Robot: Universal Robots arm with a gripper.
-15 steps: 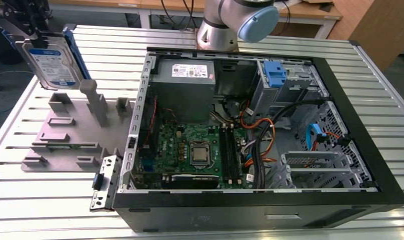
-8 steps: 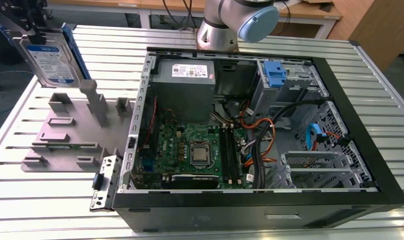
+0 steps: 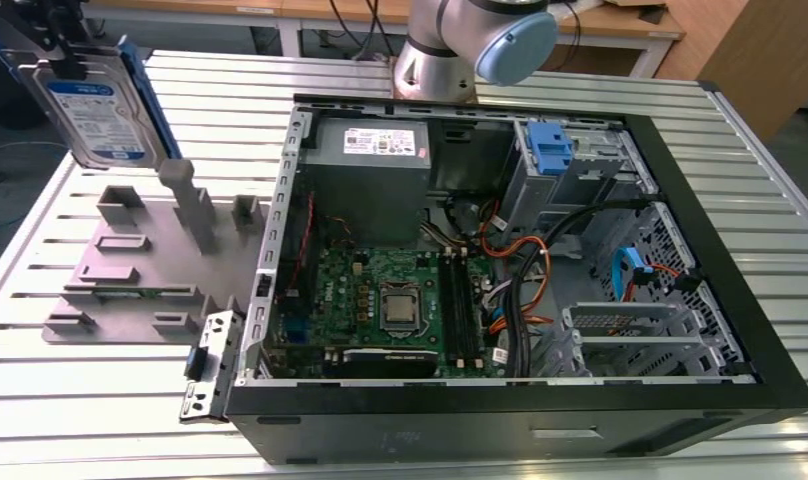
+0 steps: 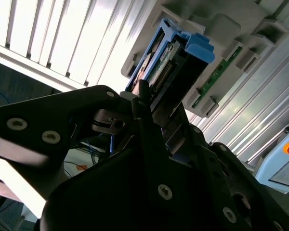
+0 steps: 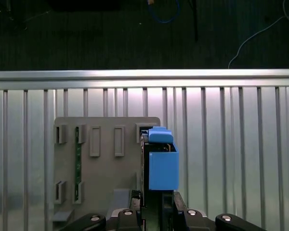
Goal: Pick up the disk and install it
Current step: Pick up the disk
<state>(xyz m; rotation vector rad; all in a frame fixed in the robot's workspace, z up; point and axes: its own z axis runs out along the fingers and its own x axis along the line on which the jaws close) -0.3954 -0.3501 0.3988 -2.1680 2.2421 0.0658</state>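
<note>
The disk, a silver drive with a white-and-blue label and blue side rails, hangs upright in the air at the exterior view's far left, above the grey fixture plate. My gripper is shut on its upper end. In the second wrist view the black fingers clamp the disk, whose blue end tab points away from me toward the fixture. In the first wrist view the disk's blue tab stands out past the gripper, over the fixture's edge.
The open computer case fills the middle and the exterior view's right, with the power-supply box, the motherboard and a light-blue bracket in the drive bay. The arm's base stands behind the case. A green board sits in the fixture.
</note>
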